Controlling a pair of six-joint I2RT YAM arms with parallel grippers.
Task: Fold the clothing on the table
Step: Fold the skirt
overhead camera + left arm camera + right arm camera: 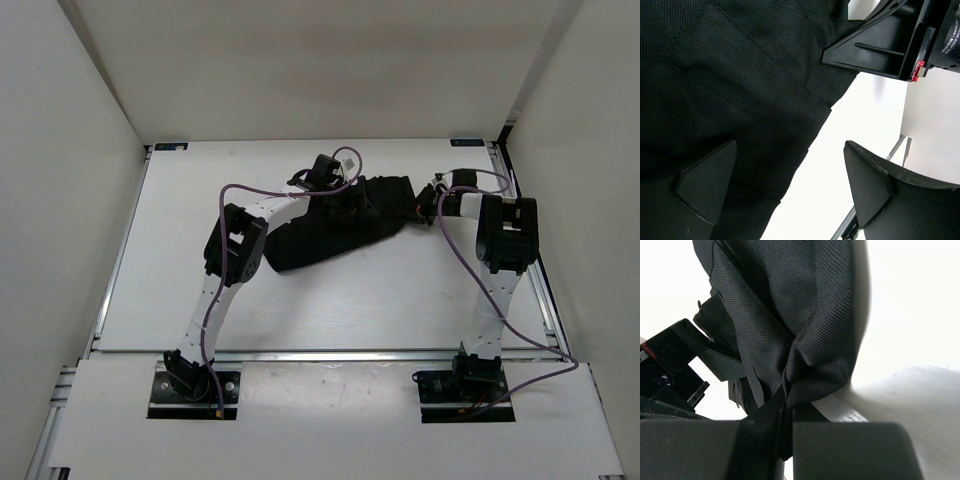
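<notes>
The black clothing (pixel 325 238) lies bunched in a diagonal band on the white table (pixel 190 300), from the middle toward the far right. My right gripper (pixel 424 207) is at the clothing's right end. In the right wrist view it (pixel 788 407) is shut on a gathered fold of the pleated fabric (pixel 805 315), which rises from the jaws. My left gripper (pixel 352 192) hovers over the clothing's upper middle. In the left wrist view it (pixel 790 185) is open, one finger (pixel 705 185) over the fabric (pixel 740 75) and the other (pixel 875 185) over bare table (pixel 855 115), holding nothing.
White walls enclose the table on three sides. A metal rail (pixel 895 150) runs along the right edge close to the clothing. The right gripper's body (pixel 885 45) shows in the left wrist view. Purple cables (pixel 455 250) trail along both arms.
</notes>
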